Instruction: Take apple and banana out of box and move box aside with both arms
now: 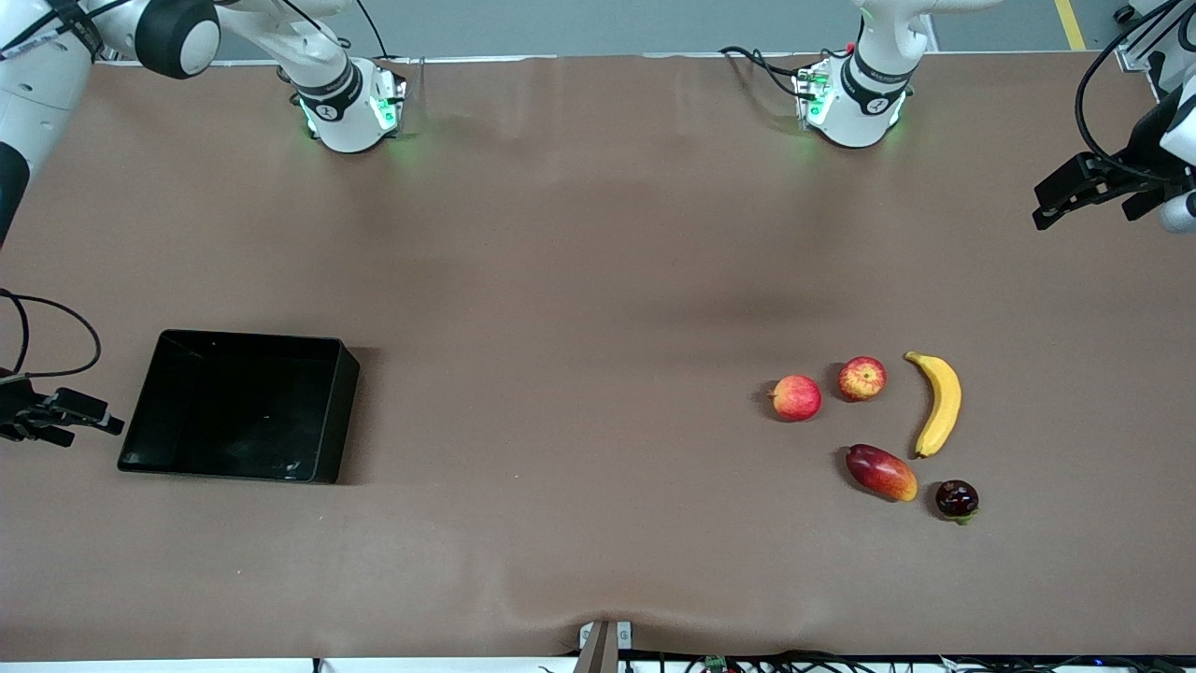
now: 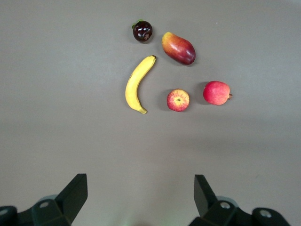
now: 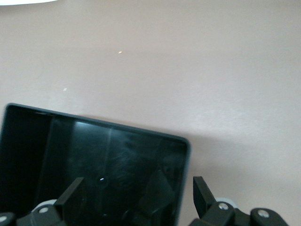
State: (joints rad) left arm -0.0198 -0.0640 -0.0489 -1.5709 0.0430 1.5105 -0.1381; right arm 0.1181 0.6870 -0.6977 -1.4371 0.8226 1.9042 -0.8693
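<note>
My right gripper (image 1: 93, 419) hangs released at the left edge of the front view, just beside the black bin (image 1: 238, 404), which sits on the brown table (image 1: 561, 327) at lower left and holds nothing. My left gripper (image 1: 1074, 201), fingers spread and holding nothing, hovers at the upper right edge. At lower right lie the banana (image 1: 939, 404), the streaked apple (image 1: 861, 378), a pinkish-red fruit (image 1: 796, 397), a mango-like fruit (image 1: 880, 472) and a dark round fruit (image 1: 957, 499).

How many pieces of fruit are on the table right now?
5, clustered toward the left arm's end: pinkish-red round fruit, streaked red apple, yellow banana, and, nearer the camera, red-yellow mango and dark plum-like fruit. None hidden.
</note>
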